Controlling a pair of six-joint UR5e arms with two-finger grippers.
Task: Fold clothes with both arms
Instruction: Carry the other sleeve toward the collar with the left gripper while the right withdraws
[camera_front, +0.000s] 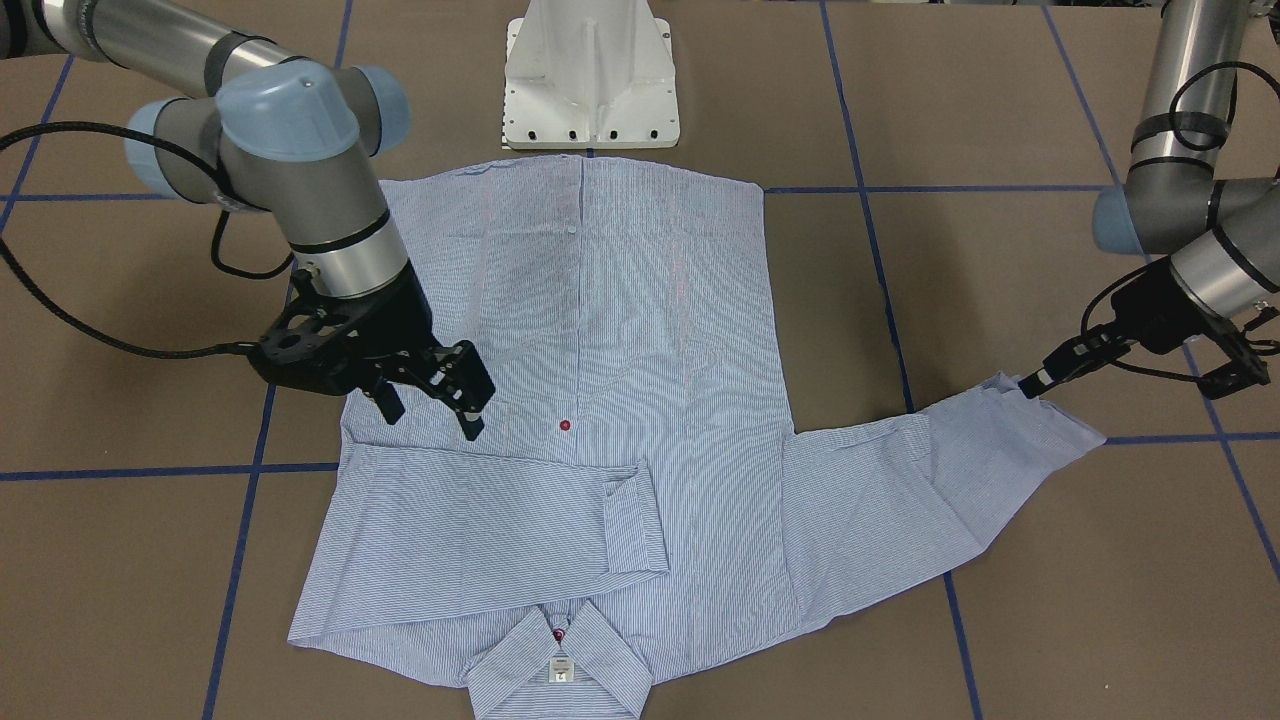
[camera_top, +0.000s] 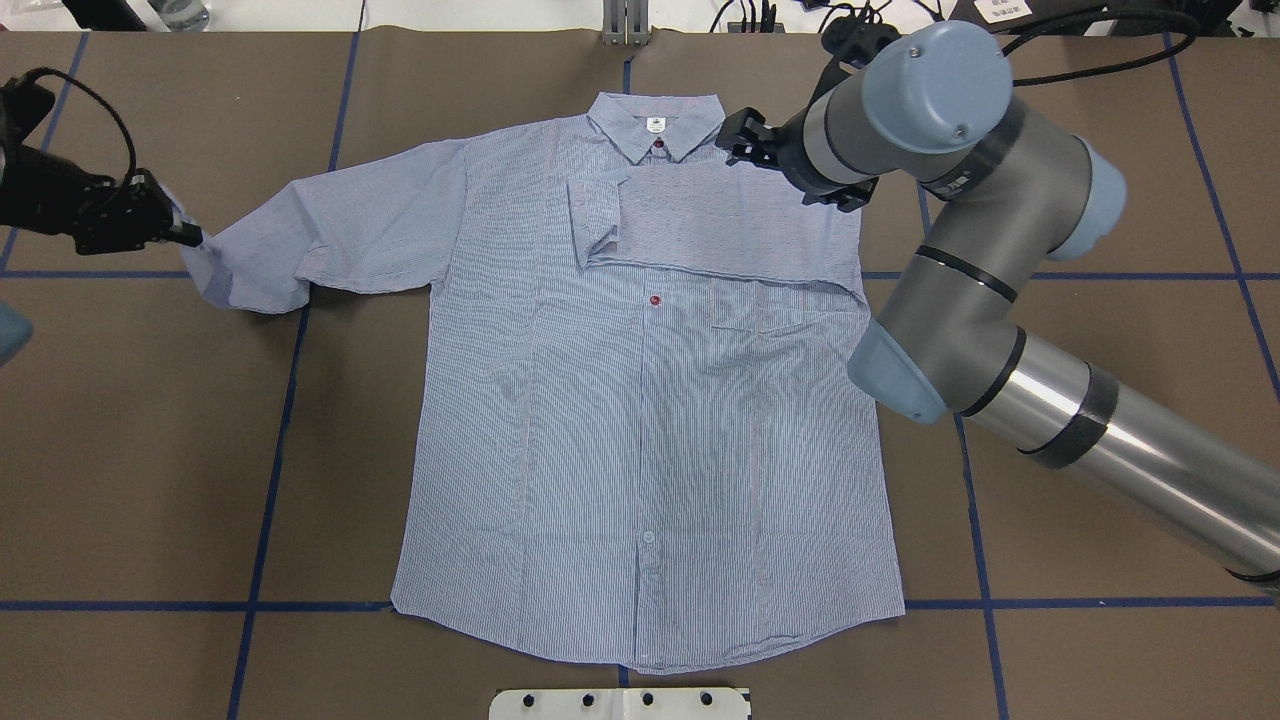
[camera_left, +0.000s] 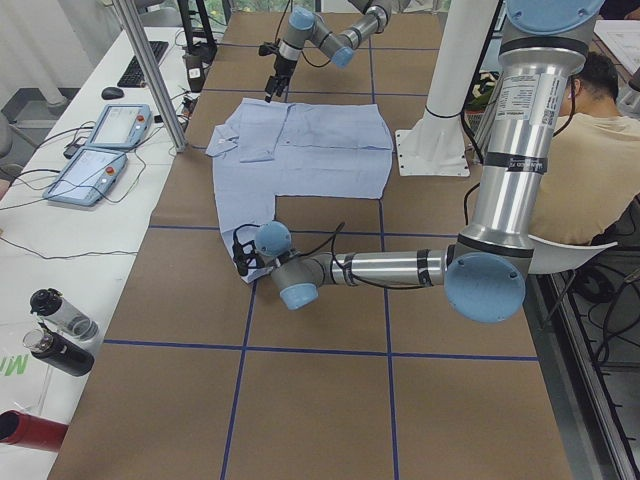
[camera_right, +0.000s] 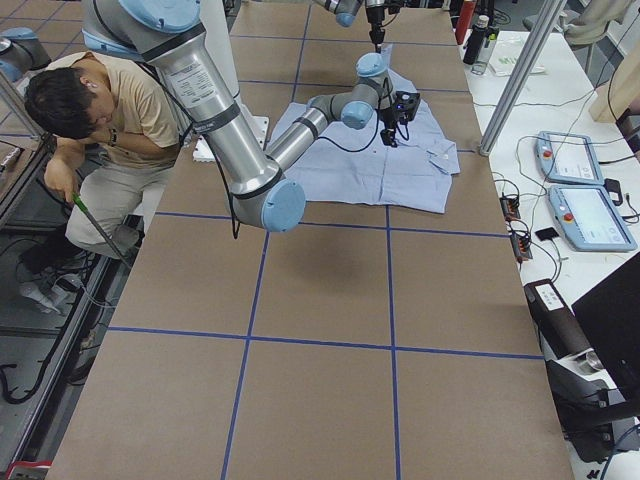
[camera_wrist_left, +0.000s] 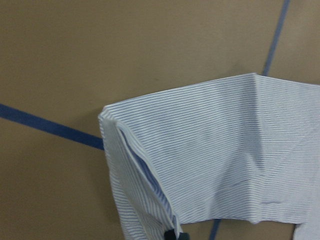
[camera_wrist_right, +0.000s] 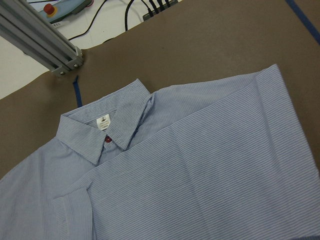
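The shirt lies flat, buttons up, on the desk, and I'd judge the folding barely begun. One sleeve lies across the chest close by the right end effector, which hangs released and empty, while the other sleeve stretches sideways, its cuff clenched in the left end effector, and the body is not yet folded. The cloth looks thin, soft and finely striped, creasing crisply, with a stiffer collar and dark red buttons.
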